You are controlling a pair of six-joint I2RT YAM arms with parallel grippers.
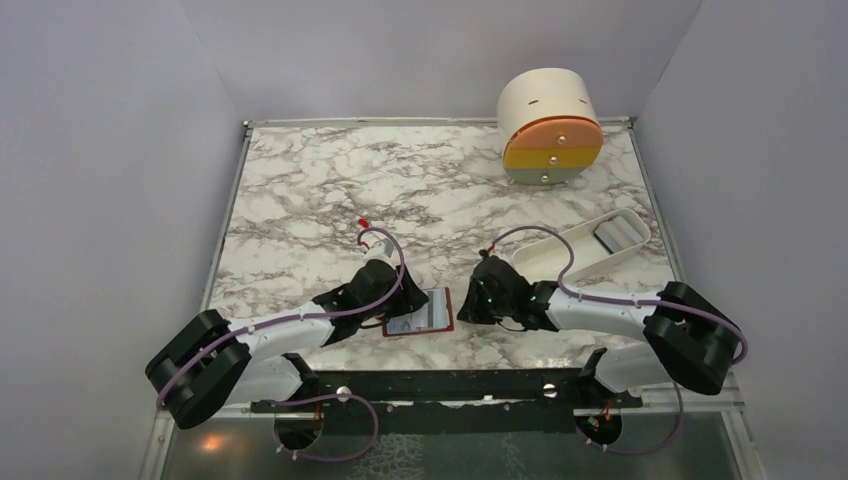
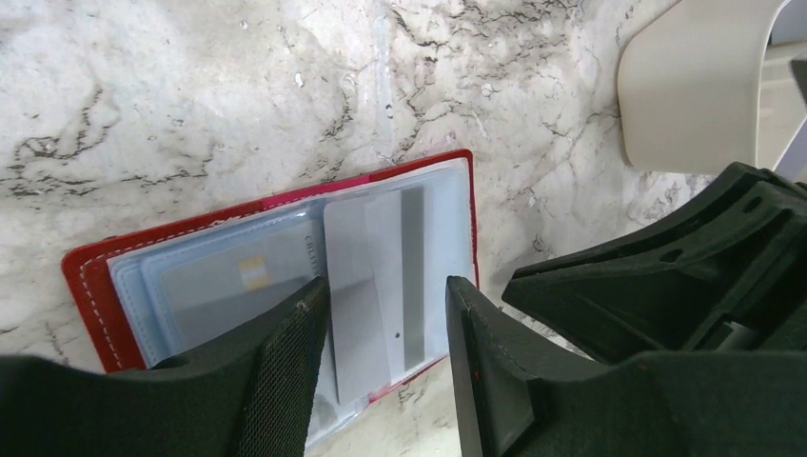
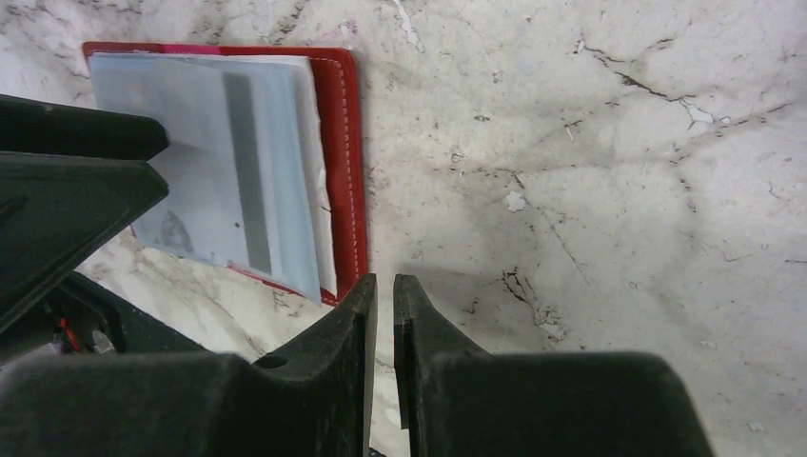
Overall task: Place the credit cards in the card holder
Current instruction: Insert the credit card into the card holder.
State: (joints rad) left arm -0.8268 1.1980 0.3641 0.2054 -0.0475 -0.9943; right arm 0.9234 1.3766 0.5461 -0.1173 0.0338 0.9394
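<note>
While the overhead view shows just the open card holder [image 1: 421, 312] at lower centre, the left wrist view reveals a grey card [image 2: 362, 276] on its sleeves, inside the left pincer [image 2: 385, 293], which stands apart; the right pincer [image 3: 385, 286] sits together, empty, beside the holder.

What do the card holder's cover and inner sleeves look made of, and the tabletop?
The card holder cover looks like matte red leather or imitation, given the pale stitching along its edge; which, I cannot tell. Its inner sleeves look like clear soft plastic: a chip card shows through. The table is white with grey veins, marble or a printed laminate.
</note>
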